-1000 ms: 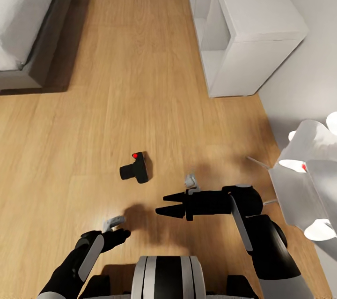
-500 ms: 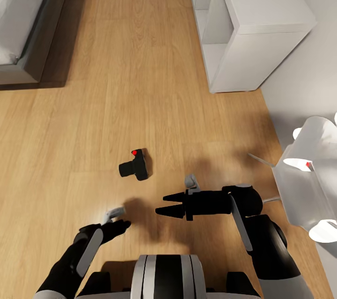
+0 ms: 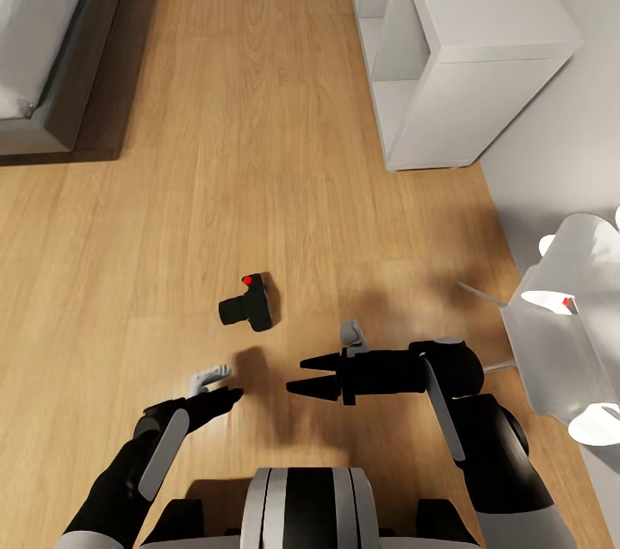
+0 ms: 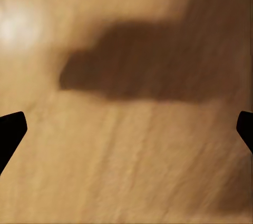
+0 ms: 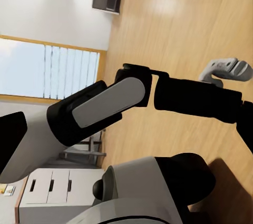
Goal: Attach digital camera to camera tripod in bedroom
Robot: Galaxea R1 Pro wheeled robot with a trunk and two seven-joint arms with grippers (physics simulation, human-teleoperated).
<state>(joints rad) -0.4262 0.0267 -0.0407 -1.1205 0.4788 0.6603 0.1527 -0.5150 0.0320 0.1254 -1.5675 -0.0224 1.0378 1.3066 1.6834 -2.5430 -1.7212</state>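
The digital camera (image 3: 248, 304), small and black with a red button on top, lies on the light wood floor (image 3: 215, 144). My left gripper (image 3: 231, 396) hovers low over the floor just short of it, on my side and slightly to the left. In the left wrist view its fingertips (image 4: 11, 129) stand wide apart over bare planks and a shadow, so the left gripper (image 4: 126, 129) is open and empty. My right gripper (image 3: 295, 376) points left, open and empty, near the camera's right. The camera tripod is out of view.
White cube shelves (image 3: 465, 41) stand at the back right against the white wall. A grey-framed bed (image 3: 52, 58) fills the back left. A white angular object (image 3: 568, 317) with thin silver rods (image 3: 478, 294) stands close at the right; I cannot tell what it is.
The head view shifted slightly a second ago, then held still. My left gripper has crept forward towards the camera. The right arm and the camera have not moved.
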